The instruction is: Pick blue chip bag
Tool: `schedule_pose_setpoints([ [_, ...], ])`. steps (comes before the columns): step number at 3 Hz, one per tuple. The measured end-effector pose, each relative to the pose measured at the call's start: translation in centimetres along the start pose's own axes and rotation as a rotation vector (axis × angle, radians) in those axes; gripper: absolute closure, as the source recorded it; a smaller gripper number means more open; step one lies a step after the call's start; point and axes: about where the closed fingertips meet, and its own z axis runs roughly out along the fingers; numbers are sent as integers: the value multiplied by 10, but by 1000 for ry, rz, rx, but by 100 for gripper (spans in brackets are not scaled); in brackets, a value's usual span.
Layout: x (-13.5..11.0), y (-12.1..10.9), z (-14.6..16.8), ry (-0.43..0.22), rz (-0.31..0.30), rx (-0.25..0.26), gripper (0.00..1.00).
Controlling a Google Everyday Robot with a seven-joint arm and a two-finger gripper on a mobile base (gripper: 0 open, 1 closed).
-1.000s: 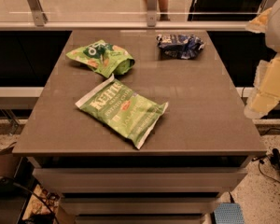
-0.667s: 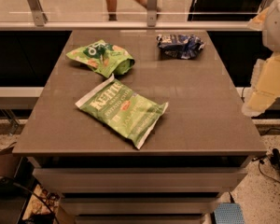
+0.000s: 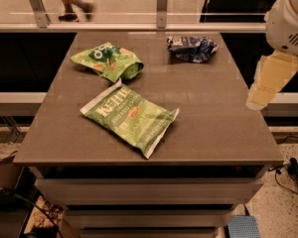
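The blue chip bag [image 3: 192, 48] is small, dark blue and crinkled with white markings. It lies at the far right of the brown table [image 3: 213, 113]. My gripper [image 3: 270, 81] shows as a pale yellowish part hanging below the white arm joint [image 3: 290, 19], off the table's right edge. It is to the right of the blue bag and nearer the camera, touching nothing.
A large green bag with white lettering [image 3: 130, 115] lies at the table's centre-left. A green bag with orange patches [image 3: 108, 61] lies at the far left. A glass railing [image 3: 161, 6] runs behind the table. Drawers [image 3: 149, 190] sit under the tabletop.
My gripper has shifted slightly left, toward the table's right edge. The bags have not moved. A person behind the railing has walked left.
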Motion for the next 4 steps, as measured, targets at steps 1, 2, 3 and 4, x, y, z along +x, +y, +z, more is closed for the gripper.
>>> schedule_pose_setpoints([
  [1,0,-18,8,-8,1,28,0],
  [2,-1,-40,19,-30,-4,41,0],
  [3,-3,-64,31,-61,-9,43,0],
  [4,-7,-92,46,-82,-17,25,0],
])
